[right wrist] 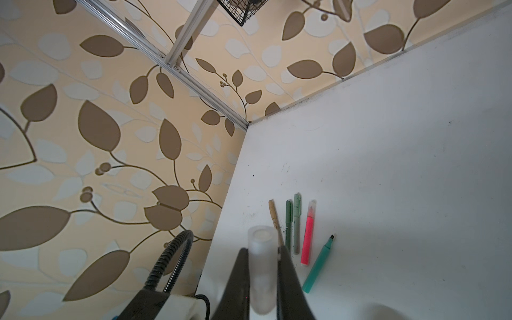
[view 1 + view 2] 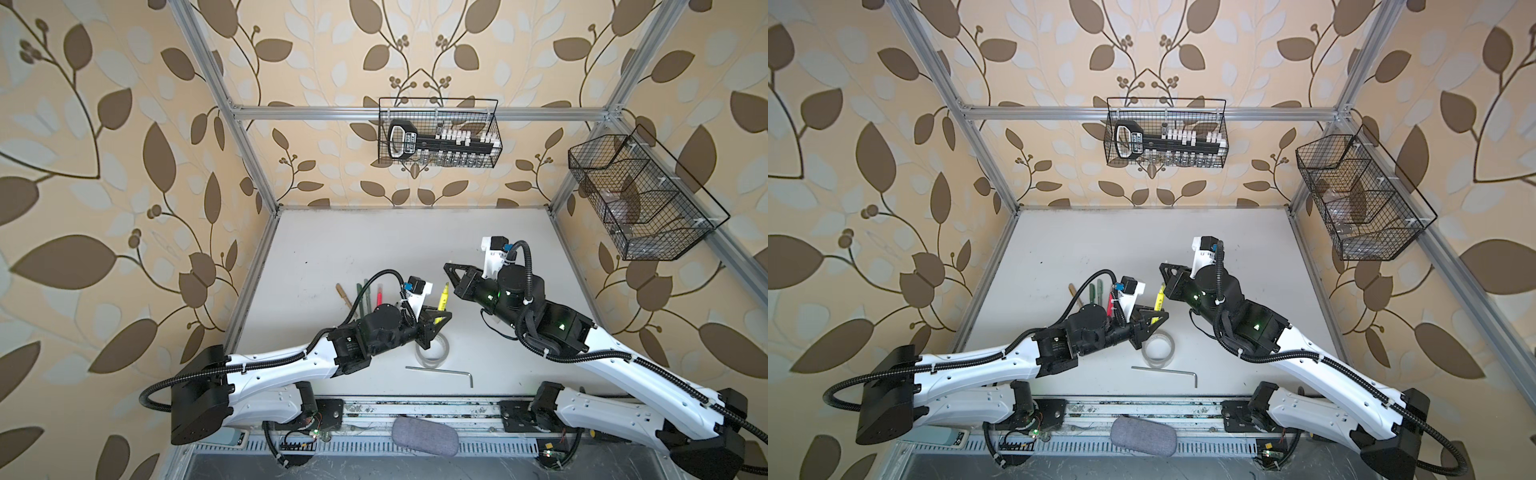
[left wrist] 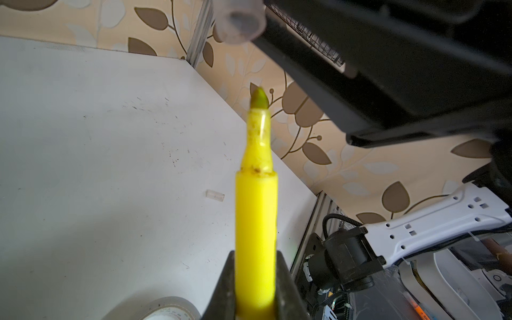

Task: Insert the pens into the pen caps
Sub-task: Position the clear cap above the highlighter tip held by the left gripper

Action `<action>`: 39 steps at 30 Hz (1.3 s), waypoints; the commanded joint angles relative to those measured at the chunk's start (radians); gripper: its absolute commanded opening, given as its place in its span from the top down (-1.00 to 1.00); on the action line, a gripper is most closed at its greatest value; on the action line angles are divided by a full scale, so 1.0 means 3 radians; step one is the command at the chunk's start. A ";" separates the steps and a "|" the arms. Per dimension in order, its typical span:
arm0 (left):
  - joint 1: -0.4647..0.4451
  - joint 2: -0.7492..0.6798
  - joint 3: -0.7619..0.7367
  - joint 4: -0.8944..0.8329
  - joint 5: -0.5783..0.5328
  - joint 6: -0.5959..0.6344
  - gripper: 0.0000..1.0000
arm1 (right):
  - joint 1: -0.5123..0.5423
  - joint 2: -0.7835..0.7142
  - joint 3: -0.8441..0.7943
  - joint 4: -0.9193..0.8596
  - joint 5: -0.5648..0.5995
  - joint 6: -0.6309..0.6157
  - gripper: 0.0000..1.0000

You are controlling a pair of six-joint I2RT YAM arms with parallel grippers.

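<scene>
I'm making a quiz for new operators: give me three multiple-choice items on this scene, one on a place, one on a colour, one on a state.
1. Where is the hex key? A) on the table, between the tape roll and the near edge B) against the back wall C) off the table
2. What colour is the marker in the left gripper? A) pink B) green C) yellow
3. What state is the right gripper in? A) open, empty B) shut on the clear cap C) shut on a pencil
A: it lies just before the roll. C: the clamped barrel is yellow. B: the cap sits clamped.
</scene>
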 commanded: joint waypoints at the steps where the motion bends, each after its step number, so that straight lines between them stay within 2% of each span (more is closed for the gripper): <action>1: -0.0042 -0.0131 -0.0011 0.0071 -0.0146 0.0084 1.00 | 0.0019 -0.0035 -0.0115 0.0036 -0.0013 0.0030 0.74; 8: -0.0044 -0.0127 0.0009 0.0037 -0.0156 0.0087 1.00 | 0.0038 0.0011 -0.0111 0.0094 -0.0111 -0.0021 0.74; 29: -0.0043 -0.0106 0.0020 0.0025 -0.0145 0.0087 1.00 | 0.0053 -0.0034 0.0088 -0.0020 0.0058 -0.0187 0.70; 39: -0.0041 -0.0111 0.0022 0.0012 -0.0161 0.0089 1.00 | 0.0107 -0.0010 -0.0004 0.0035 -0.0015 -0.0159 0.71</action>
